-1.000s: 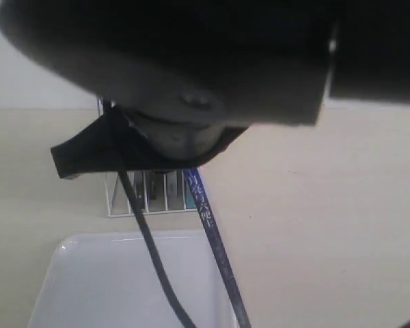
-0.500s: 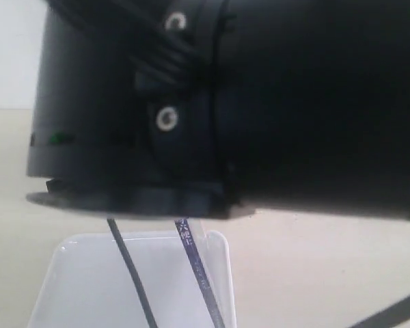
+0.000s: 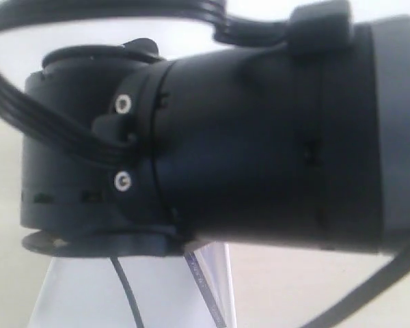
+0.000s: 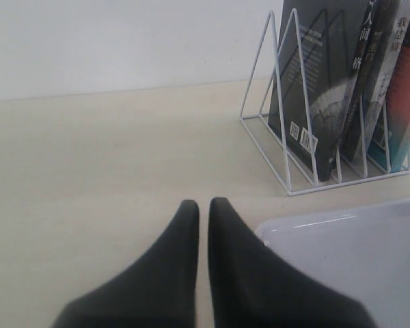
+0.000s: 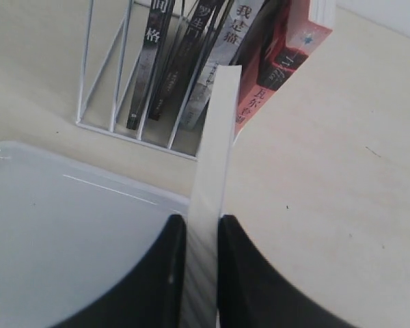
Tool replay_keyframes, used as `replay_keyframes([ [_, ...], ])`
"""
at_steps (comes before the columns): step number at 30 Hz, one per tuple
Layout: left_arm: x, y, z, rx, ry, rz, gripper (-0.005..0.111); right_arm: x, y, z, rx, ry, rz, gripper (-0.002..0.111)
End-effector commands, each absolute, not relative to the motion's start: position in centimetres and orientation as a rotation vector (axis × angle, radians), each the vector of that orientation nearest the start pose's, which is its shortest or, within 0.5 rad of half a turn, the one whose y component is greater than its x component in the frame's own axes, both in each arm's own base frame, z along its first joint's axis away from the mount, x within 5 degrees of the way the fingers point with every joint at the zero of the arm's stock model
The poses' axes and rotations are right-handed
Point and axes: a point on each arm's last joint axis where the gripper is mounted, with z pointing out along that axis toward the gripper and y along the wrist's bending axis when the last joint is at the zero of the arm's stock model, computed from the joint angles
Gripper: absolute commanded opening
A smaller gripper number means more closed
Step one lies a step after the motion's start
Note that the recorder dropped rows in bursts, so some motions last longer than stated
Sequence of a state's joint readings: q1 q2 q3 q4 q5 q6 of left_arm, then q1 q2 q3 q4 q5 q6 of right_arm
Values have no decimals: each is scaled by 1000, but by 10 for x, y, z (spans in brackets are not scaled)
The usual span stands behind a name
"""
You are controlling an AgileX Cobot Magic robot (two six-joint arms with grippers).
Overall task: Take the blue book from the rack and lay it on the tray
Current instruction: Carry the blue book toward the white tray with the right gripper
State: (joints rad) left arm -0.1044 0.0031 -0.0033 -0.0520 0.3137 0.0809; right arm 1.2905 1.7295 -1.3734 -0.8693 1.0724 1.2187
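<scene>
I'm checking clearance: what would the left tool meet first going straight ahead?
Ahead of the left tool the way looks free: tabletop, then wall; rack and tray sit aside, though depth is unclear.

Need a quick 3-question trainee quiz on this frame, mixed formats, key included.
1. True or false: the left gripper is shut with nothing in it.
2. The blue book is: A) flat in the tray; B) on edge, clamped by the right gripper; C) slotted in the rack.
3. What blocks most of the exterior view?
Key: 1 true; 2 B; 3 a black robot arm.
</scene>
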Motion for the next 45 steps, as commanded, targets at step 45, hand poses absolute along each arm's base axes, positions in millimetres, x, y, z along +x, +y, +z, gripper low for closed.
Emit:
replay_keyframes([
  [45, 54, -7, 185, 125, 1794, -68, 5, 168, 342, 275, -591, 2127, -115, 0],
])
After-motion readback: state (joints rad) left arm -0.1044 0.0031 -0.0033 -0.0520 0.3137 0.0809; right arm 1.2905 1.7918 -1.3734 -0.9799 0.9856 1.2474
